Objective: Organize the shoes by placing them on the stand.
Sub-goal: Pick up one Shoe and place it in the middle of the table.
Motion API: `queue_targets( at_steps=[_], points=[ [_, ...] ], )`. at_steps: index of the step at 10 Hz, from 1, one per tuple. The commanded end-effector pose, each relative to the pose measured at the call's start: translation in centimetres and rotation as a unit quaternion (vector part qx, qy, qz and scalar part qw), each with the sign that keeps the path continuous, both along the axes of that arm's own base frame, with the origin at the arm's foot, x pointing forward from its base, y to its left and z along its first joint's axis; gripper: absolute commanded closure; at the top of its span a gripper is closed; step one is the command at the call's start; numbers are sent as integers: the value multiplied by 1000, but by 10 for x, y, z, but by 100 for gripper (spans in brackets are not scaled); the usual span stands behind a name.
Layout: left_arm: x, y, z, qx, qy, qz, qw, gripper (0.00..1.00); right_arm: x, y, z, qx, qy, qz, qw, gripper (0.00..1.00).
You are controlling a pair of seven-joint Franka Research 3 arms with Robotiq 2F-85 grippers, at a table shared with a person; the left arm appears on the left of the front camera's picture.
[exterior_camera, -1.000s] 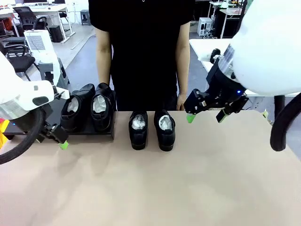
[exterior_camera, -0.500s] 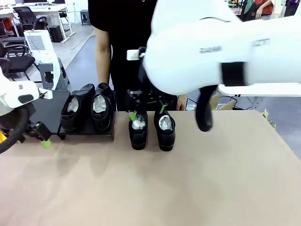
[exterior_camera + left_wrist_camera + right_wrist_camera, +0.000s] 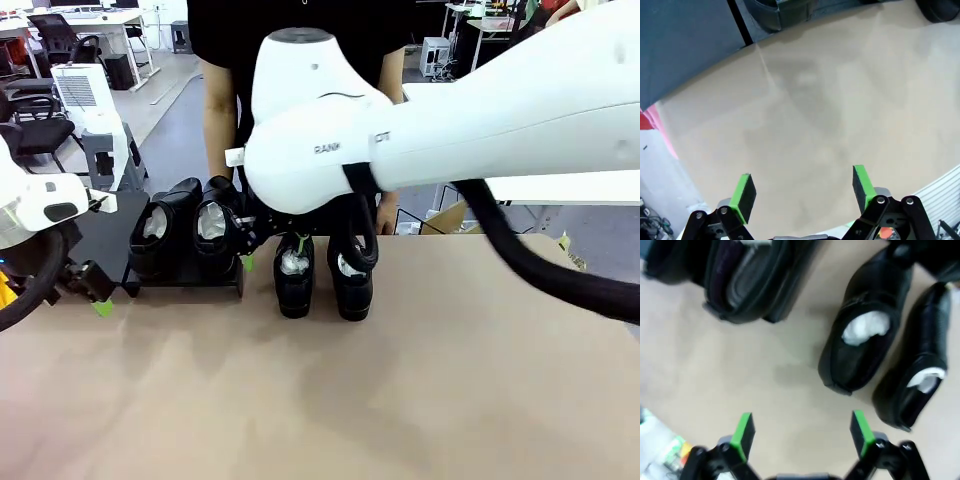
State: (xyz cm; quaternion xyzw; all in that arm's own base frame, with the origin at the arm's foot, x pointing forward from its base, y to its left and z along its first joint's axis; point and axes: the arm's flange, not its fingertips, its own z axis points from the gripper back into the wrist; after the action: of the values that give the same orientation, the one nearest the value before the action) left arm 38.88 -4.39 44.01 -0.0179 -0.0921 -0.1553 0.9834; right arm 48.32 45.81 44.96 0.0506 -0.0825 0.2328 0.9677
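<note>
Four glossy black leather dress shoes are counted here, all low-cut, each stuffed with crumpled white paper. One shoe point(image 3: 155, 238) and a second shoe point(image 3: 213, 232) stand side by side on the right part of the low, flat, matte-black stand point(image 3: 108, 232), at the middle left of the front view. A third shoe point(image 3: 294, 278) and a fourth shoe point(image 3: 351, 285) stand side by side on the smooth tan tabletop point(image 3: 350, 400), just right of the stand, in the middle of the frame. There is one stand, one person in a black shirt point(image 3: 300, 60) behind the far edge of the table, and two grippers.

One second ago the right arm was at the right side of the frame. It has since swung across the middle, and its round white body now covers the upper centre. The right gripper point(image 3: 274, 253) is now low, between the right end of the stand and the third shoe. Its jaws are wide apart and hold nothing. In the right wrist view its green pads point(image 3: 743, 432) are over bare tabletop, and the two loose shoes lie, a little blurred, in the upper right.

The left gripper point(image 3: 802, 185) has moved a little to the left. Its green pad point(image 3: 103, 308) is at the left edge of the front view, near the front of the stand. Its jaws are also wide apart and empty, over bare tabletop. All four shoes stay where they were.
</note>
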Motion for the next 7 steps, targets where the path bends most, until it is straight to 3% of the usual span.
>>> queue_targets(
  at_steps=[1,2,3,5,7],
  points=[
    [3,2,0,-1,-4,1,1000,0,11,23,0,-23,3,-63,998,0],
    [3,2,0,-1,-4,1,1000,0,14,25,-7,-33,10,-84,996,0],
    [3,2,0,-1,-4,1,1000,0,7,8,-7,-7,3,-25,1000,0],
    [3,2,0,-1,-4,1,1000,0,7,8,-7,-7,3,-25,1000,0],
    [3,2,0,-1,-4,1,1000,0,17,13,-19,-30,9,-95,995,0]
  ],
)
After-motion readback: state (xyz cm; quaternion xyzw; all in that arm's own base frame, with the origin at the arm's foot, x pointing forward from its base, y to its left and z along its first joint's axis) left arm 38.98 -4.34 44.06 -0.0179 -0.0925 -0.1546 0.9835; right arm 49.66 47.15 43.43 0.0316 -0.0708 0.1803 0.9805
